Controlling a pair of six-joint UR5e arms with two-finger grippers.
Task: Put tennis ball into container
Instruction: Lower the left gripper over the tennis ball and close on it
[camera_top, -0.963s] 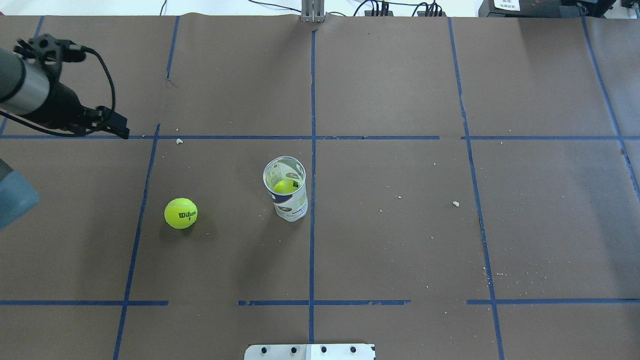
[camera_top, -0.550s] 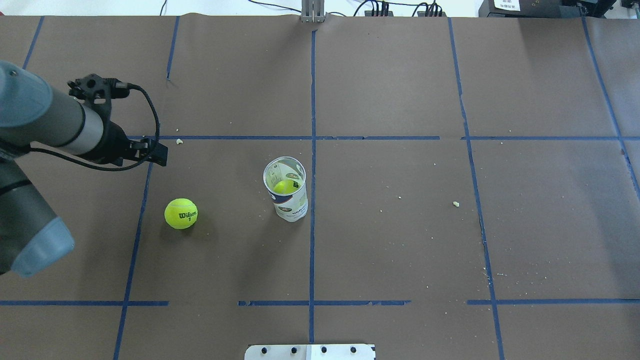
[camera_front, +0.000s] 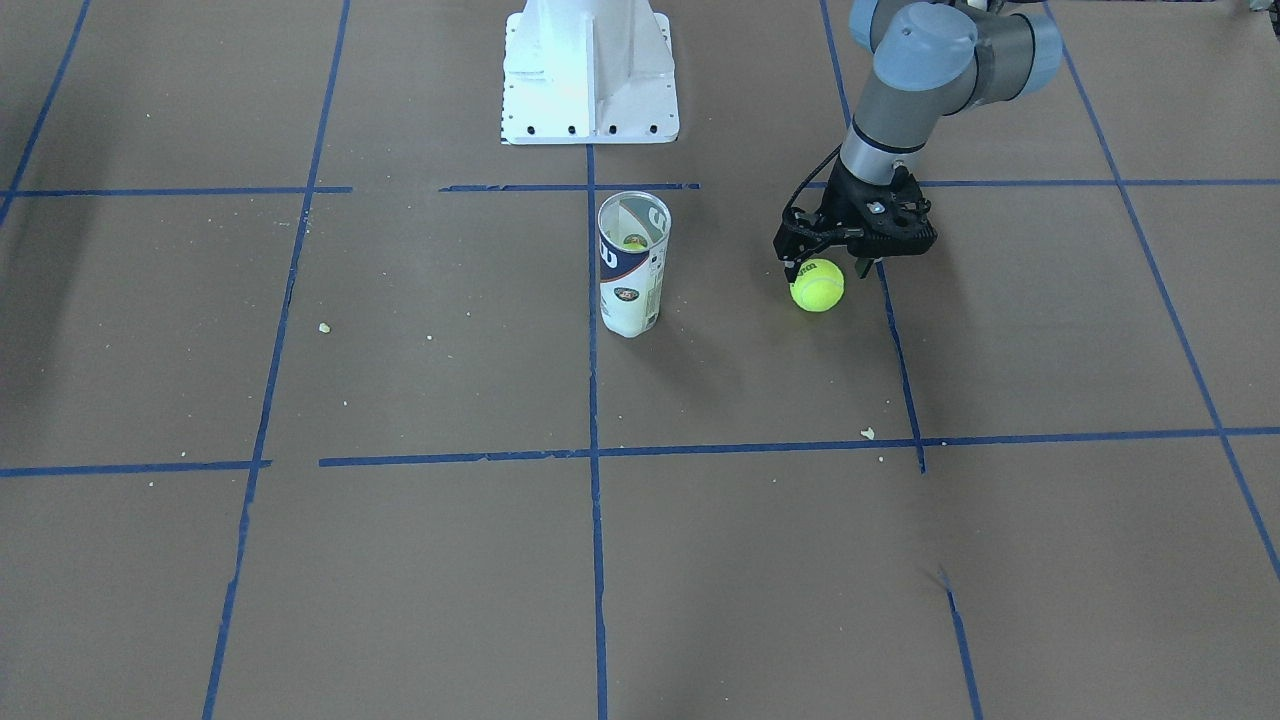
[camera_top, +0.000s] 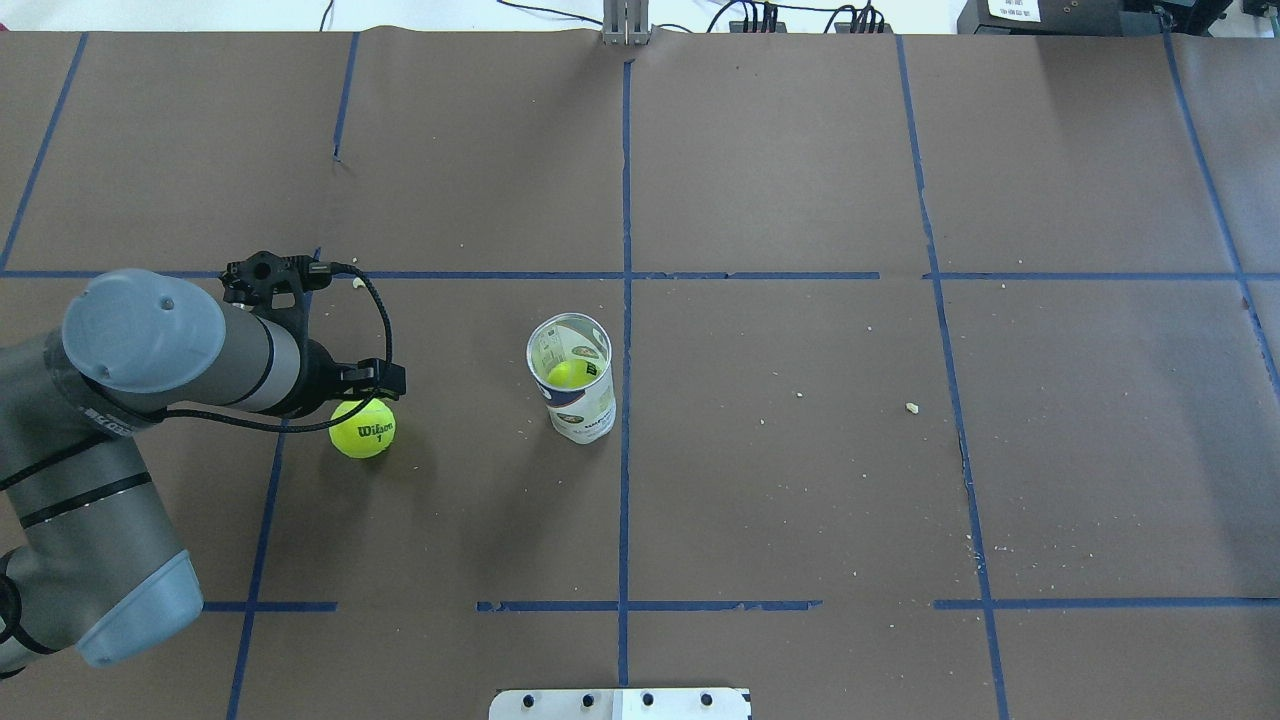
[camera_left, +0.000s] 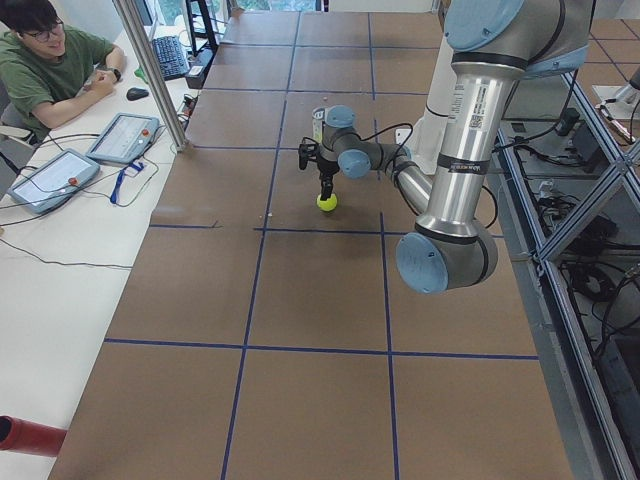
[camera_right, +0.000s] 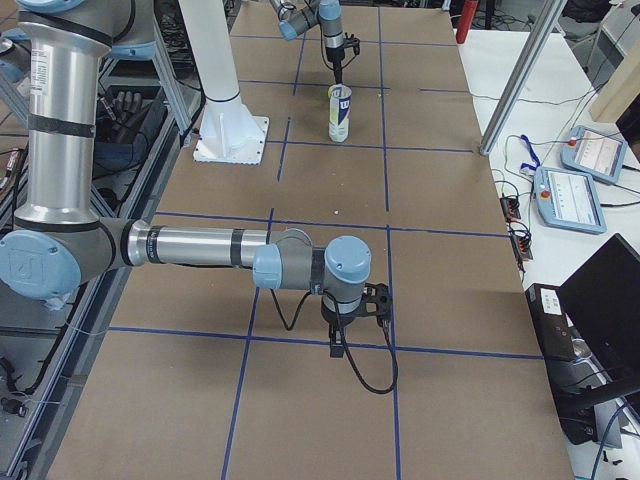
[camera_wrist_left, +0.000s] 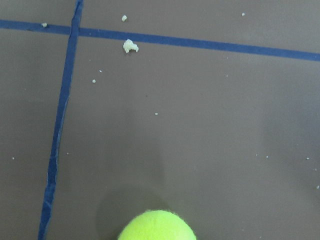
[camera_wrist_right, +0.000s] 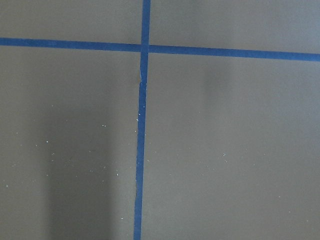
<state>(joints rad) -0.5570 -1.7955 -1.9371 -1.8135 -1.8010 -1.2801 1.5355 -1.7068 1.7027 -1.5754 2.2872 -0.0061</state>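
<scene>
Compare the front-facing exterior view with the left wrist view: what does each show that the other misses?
Only front-facing: the container with another ball inside, the white pedestal base, the left arm. Only the wrist view: nothing new, just a closer look. Shared: the tennis ball, blue tape, and a crumb by the tape crossing.

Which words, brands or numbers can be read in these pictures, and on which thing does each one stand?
"Wilson": on the fuzzy yellow-green tennis ball.
"1": under that word, on the same ball.
Label print on the tall clear plastic can: too small to read.
Sticker on the grey left arm: too blurred to read.
</scene>
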